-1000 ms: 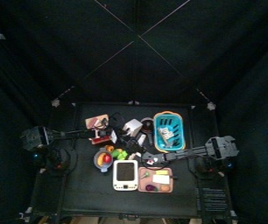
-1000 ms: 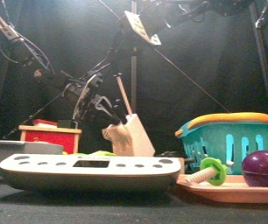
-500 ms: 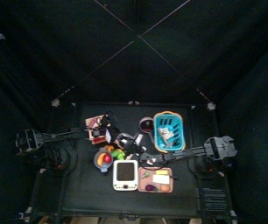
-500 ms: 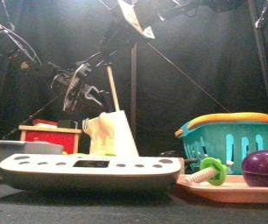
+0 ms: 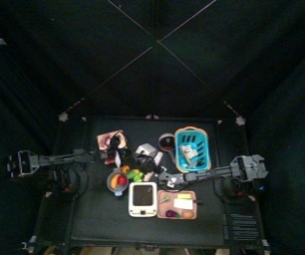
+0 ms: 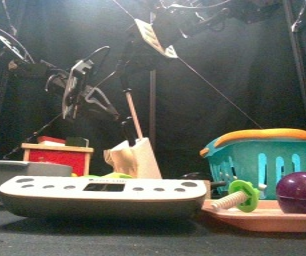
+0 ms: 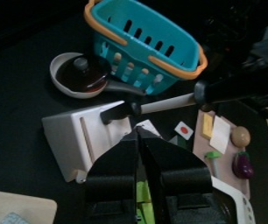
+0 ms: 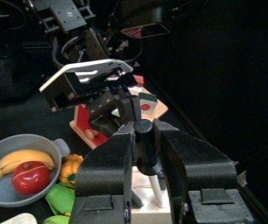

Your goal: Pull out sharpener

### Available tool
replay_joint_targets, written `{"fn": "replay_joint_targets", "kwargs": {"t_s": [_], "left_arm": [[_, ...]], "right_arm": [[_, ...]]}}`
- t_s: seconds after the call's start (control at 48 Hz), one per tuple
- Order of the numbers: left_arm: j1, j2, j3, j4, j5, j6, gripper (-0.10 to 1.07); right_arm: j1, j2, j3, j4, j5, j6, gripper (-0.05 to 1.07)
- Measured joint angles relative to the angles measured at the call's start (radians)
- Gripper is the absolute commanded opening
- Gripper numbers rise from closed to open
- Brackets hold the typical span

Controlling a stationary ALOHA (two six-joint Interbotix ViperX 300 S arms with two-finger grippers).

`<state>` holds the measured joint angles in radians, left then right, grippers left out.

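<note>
The left gripper (image 6: 76, 88) hangs raised at 10 o'clock from the pale wedge-shaped knife block (image 6: 140, 160). Its jaws are partly parted, with nothing between them. The sharpener (image 7: 165, 103), a thin pale rod with a black handle, sits in the block's slot. The right gripper (image 8: 144, 129) is clamped on its handle end. The teal plastic basket (image 6: 256, 160) stands at 3 o'clock from the block.

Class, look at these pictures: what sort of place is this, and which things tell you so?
Probably a robot test pen: black curtains enclose a small black table crowded with toys and props, such as a teal basket and a bowl of toy fruit.
</note>
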<state>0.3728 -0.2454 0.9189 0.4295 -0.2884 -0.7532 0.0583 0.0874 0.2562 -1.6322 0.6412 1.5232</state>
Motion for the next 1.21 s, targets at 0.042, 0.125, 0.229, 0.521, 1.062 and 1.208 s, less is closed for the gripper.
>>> {"fn": "replay_joint_targets", "kwargs": {"t_s": [0.042, 0.125, 0.229, 0.521, 1.062, 1.208], "left_arm": [[0.000, 0.028, -0.017, 0.000, 0.002, 0.000, 0.44], [-0.003, 0.069, -0.040, -0.002, 0.008, -0.002, 0.44], [-0.005, 0.120, -0.066, -0.014, 0.012, -0.002, 0.44], [-0.008, 0.198, -0.121, -0.023, 0.037, -0.002, 0.44], [-0.005, 0.199, -0.124, -0.025, 0.051, -0.003, 0.44], [-0.005, 0.199, -0.124, -0.025, 0.051, -0.002, 0.44]], "right_arm": [[0.000, 0.000, 0.000, 0.000, 0.000, 0.000, 0.56], [0.000, 0.000, 0.002, -0.002, 0.000, 0.000, 0.56], [0.000, 0.003, -0.002, -0.002, -0.002, 0.000, 0.56], [-0.015, 0.017, -0.023, -0.003, -0.043, 0.000, 0.56], [-0.009, 0.020, -0.032, -0.018, -0.025, 0.000, 0.56], [0.023, 0.020, -0.021, -0.018, 0.032, 0.000, 0.56]]}}
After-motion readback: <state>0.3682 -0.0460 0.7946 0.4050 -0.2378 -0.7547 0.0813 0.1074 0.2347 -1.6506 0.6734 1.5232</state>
